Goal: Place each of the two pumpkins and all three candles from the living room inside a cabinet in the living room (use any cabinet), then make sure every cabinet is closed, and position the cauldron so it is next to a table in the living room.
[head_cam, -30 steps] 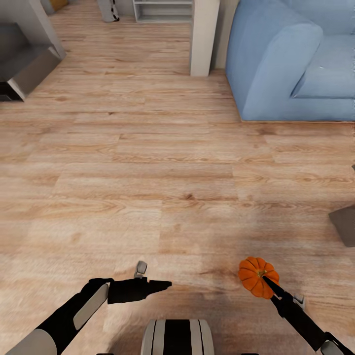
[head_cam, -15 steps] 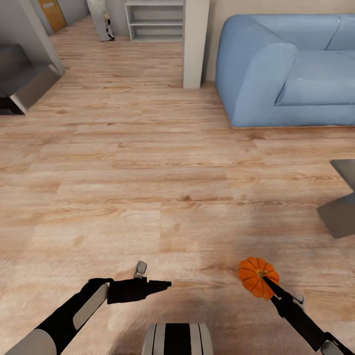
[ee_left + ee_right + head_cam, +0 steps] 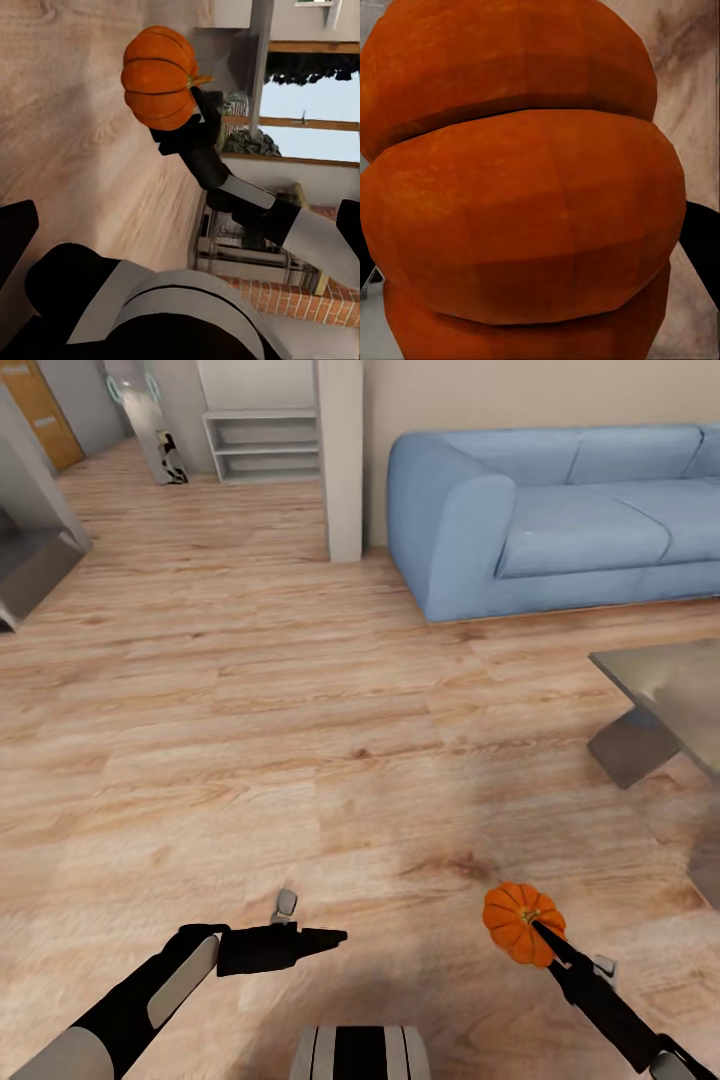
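One bright orange ribbed pumpkin (image 3: 508, 918) hangs low over the wooden floor at the lower right of the head view, with my right gripper (image 3: 535, 932) shut on it. The same pumpkin (image 3: 525, 195) sits very close in the right wrist view, a dark finger at each side of it. From the left wrist view I see the pumpkin (image 3: 157, 79) held up by the black right arm. My left gripper (image 3: 335, 936) points right just above the floor, its fingers apart with nothing between them. The candles, cabinet and cauldron are out of view.
A blue sofa (image 3: 540, 520) stands at the back right. A low grey table (image 3: 665, 690) juts in from the right edge. A white pillar (image 3: 340, 460) and a white shelf (image 3: 260, 445) are at the back. Grey furniture (image 3: 25, 565) sits far left. Wooden floor lies between.
The whole head view has shifted: the sofa and the grey table have come further into the picture. Both arms and the held pumpkin keep the same pose.
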